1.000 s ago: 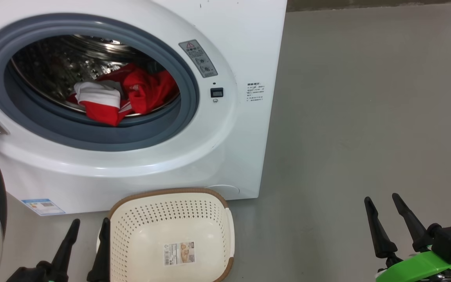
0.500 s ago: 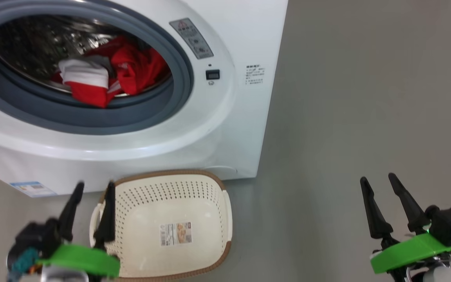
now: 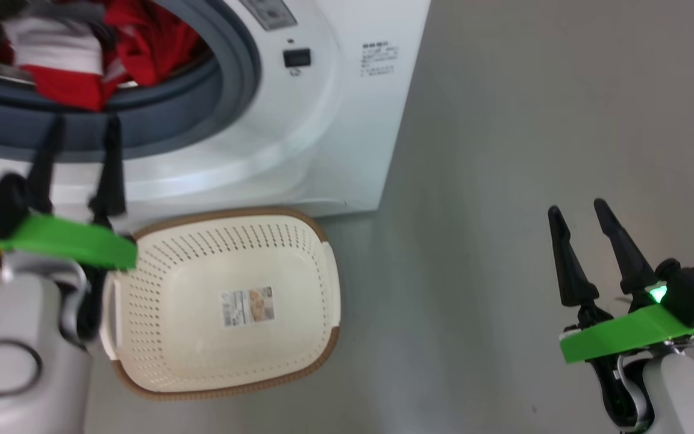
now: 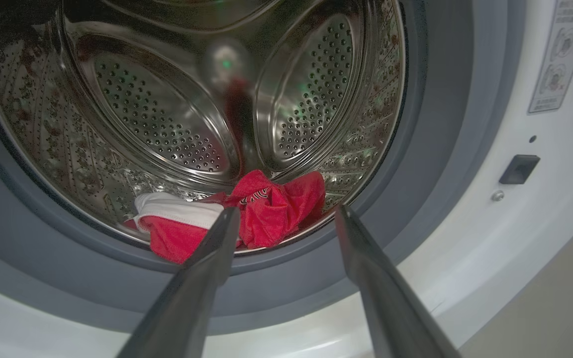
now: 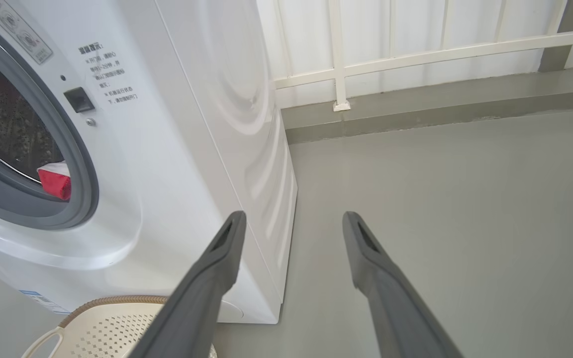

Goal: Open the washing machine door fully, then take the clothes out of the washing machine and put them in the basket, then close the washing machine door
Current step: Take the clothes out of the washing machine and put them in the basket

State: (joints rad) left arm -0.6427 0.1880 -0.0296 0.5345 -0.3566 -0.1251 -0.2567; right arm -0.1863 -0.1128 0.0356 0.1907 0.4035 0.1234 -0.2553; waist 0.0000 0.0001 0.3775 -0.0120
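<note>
The clothes lie low inside the washing machine. The left gripper, spread and empty, hangs seemingly just outside its opening. The basket sits before it. The right gripper is spread, well to its right.

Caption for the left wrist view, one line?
Left gripper, jaws open, aimed at red clothes inside the washing machine.

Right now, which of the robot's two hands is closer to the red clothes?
The left hand: it is up at the opening of the washing machine, aimed at the red clothes. The right hand sits off to the side over the floor.
</note>
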